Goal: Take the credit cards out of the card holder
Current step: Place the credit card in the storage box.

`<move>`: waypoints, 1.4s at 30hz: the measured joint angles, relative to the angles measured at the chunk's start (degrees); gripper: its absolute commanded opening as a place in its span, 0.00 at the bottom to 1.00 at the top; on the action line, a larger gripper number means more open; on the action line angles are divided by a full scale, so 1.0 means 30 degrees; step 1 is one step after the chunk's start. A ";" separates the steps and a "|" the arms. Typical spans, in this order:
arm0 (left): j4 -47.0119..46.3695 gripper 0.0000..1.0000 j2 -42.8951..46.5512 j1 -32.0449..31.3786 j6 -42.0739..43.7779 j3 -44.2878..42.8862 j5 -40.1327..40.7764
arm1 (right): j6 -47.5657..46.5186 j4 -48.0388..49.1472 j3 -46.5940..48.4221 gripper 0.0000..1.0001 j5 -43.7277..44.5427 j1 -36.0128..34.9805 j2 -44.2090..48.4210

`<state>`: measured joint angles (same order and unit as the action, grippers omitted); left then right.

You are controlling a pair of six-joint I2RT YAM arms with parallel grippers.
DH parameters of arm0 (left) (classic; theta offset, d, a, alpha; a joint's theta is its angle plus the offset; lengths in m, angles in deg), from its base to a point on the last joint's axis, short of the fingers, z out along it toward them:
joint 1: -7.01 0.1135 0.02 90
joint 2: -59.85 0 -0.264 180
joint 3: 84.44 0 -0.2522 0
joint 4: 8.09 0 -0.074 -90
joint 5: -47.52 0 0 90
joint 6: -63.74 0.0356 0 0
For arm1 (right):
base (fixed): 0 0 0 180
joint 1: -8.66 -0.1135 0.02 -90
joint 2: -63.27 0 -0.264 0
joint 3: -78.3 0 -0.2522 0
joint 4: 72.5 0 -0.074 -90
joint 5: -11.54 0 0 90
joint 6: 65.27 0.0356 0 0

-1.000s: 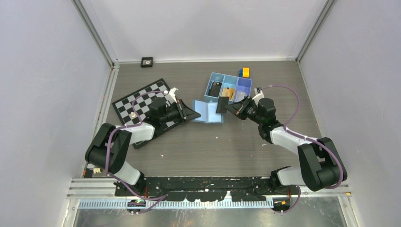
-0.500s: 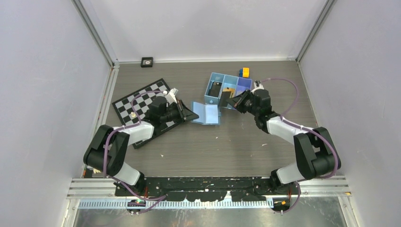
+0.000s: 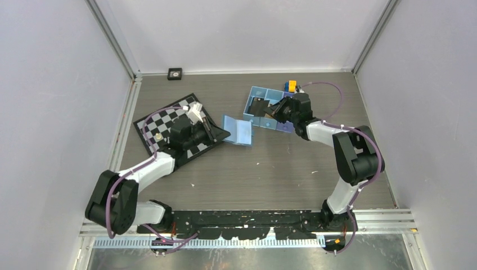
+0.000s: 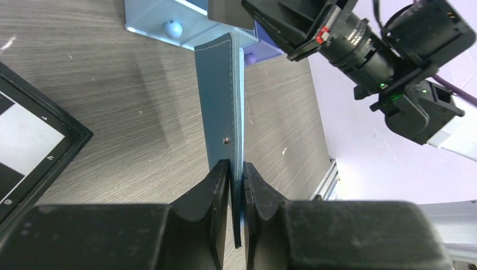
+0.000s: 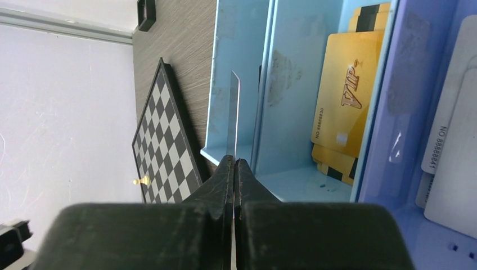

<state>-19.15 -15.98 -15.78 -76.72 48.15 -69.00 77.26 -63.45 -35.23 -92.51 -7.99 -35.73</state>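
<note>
Grey wood-grain table (image 3: 253, 169) fills a white-walled cell, with a chessboard (image 3: 163, 126) lying at its left. Just right of the board, the left gripper (image 3: 221, 135) has its jaws drawn narrow on the near edge of the holder (image 3: 239, 130). Its wrist view shows the blue holder pinched on edge and standing out from the fingertips, with its far end pointing toward the tray (image 3: 252, 95). The holder sits between the board and the tray, close to the tray but apart from it. Further right, the right gripper (image 3: 274, 111) reaches over the tray with its jaws pressed together on a card (image 5: 233, 112). That card shows edge-on as a thin blade in the wrist view and reads dark from above. It seems to hang over the tray's leftmost compartment, with its long axis running straight out from the jaws across the compartment's width. A gold card (image 5: 343, 107) lies flat in the middle compartment and grey cards (image 5: 450, 163) lie in the right one. Judging by this, the next move is a release, and it depends on the card sitting between the outer wall and the first divider, which it appears to do. The right arm is the one placed for it, while the left only steadies the holder
</note>
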 measured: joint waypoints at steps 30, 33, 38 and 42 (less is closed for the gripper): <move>0.0073 0.17 0.4058 0.0000 0.0605 0.2237 0.3198 | 0.0437 0.0452 0.3621 0.07 -0.0554 -0.0284 -0.4124; 0.0066 0.10 0.3898 0.0000 0.0605 0.2237 0.3191 | 0.0430 0.0444 0.3621 0.08 -0.0554 -0.0313 -0.4124; 0.0000 0.00 0.3752 0.0000 0.0597 0.2237 0.3096 | 0.0350 0.0444 0.3621 0.15 -0.0546 -0.0379 -0.4124; -0.0080 0.00 0.3730 0.0000 0.0590 0.2237 0.2900 | 0.0284 0.0452 0.3621 0.15 -0.0532 -0.0423 -0.4124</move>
<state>-19.39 -4.79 -15.78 -74.95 54.86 -60.30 78.12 -62.10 -24.37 -94.10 -9.26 -48.10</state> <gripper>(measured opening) 0.041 0.150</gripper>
